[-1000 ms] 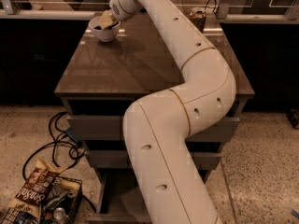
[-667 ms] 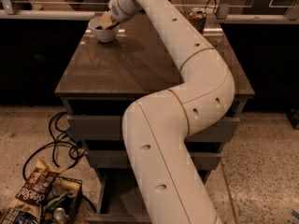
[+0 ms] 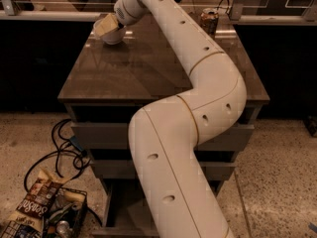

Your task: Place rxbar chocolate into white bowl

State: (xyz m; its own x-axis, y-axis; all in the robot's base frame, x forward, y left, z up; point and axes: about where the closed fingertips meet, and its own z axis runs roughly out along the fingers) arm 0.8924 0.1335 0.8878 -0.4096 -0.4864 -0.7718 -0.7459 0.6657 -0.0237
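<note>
The white bowl (image 3: 113, 36) stands at the far left corner of the dark table (image 3: 148, 68). My gripper (image 3: 106, 26) is at the end of the long white arm (image 3: 198, 63), right over the bowl and covering its top. The rxbar chocolate does not show; the gripper hides the inside of the bowl.
A tan drink can (image 3: 209, 19) stands at the far right of the table. A counter edge (image 3: 49, 15) runs behind the table. On the floor at the lower left are black cables (image 3: 64, 152) and a basket of snack bags (image 3: 39, 209).
</note>
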